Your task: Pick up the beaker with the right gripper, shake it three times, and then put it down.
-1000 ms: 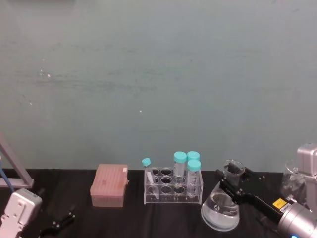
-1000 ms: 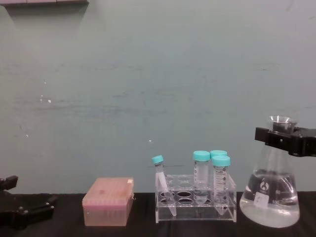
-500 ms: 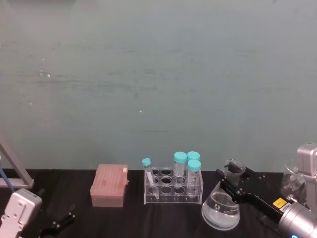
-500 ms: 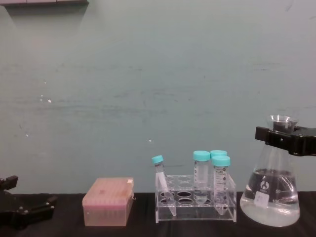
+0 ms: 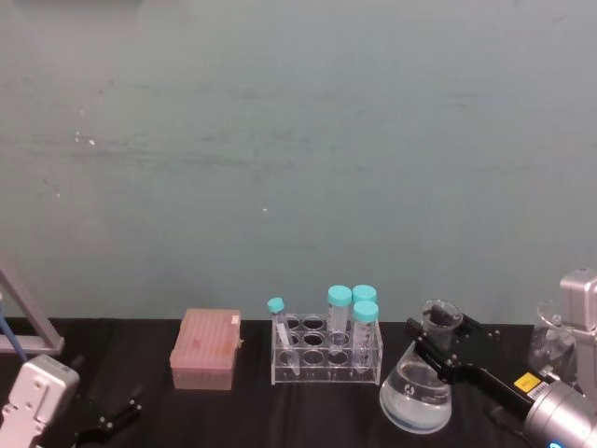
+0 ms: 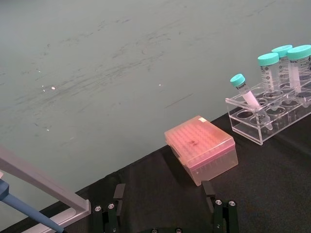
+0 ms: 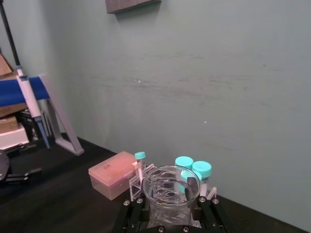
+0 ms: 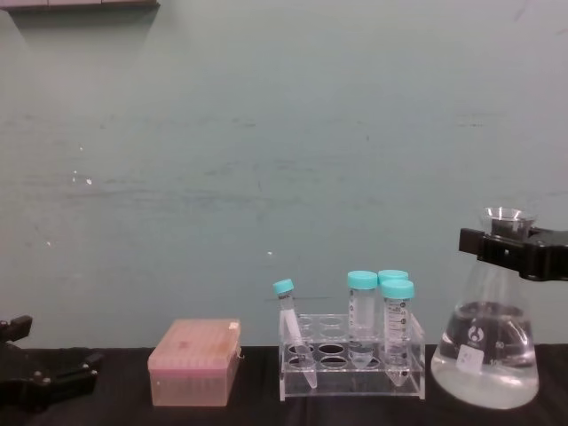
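My right claw is clamped around the neck of the beaker, which stands upright with its base down at the black table, just right of the tube rack. My left claw sits parked low at the table's left end, fingers apart.

I see the surface running along the wall. On the surface the box is left of centre, and the rack stands to its right, apart from it. In the rack, one tube leans at the left end and three tubes stand upright at the right end. The beaker is right of the rack and nearer to me. The right gripper clasps its neck from the right. The left gripper sits low at the near left, well apart from the box.
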